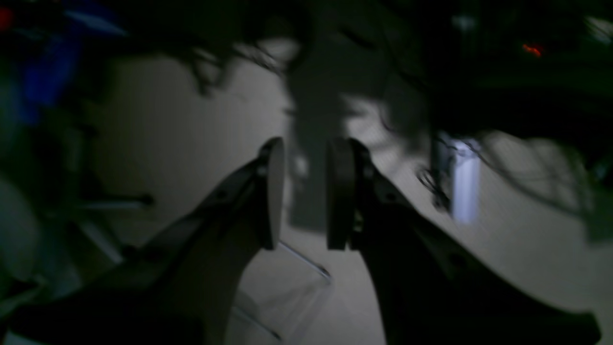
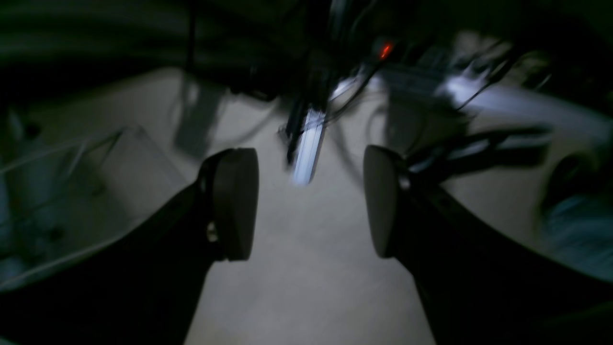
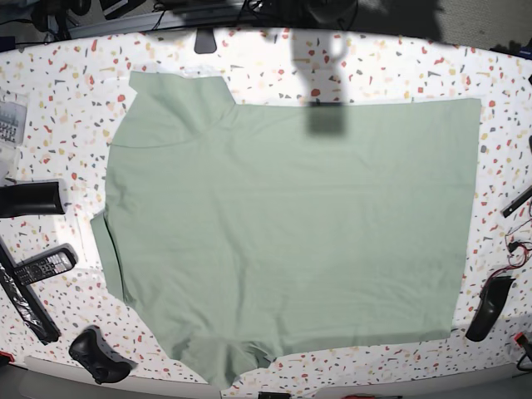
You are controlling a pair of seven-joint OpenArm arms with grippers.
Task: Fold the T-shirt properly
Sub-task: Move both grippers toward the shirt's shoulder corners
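Note:
The pale sage-green T-shirt (image 3: 291,224) lies spread flat on the speckled table (image 3: 399,66) in the base view. Its hem is to the right and its sleeves are at the upper left (image 3: 170,96) and lower left (image 3: 229,362). Neither arm shows in the base view. In the dark, blurred left wrist view, my left gripper (image 1: 304,196) is open with a narrow gap and holds nothing. In the right wrist view, my right gripper (image 2: 309,203) is wide open and empty. Both wrist views show a pale floor with cables and other dark gear, not the shirt.
Along the table's left edge lie a black cylinder (image 3: 29,199), a remote control (image 3: 37,266), a long black strip (image 3: 25,303), a game controller (image 3: 100,353) and a clear box (image 3: 10,123). A black object (image 3: 490,307) and cables lie at the right edge.

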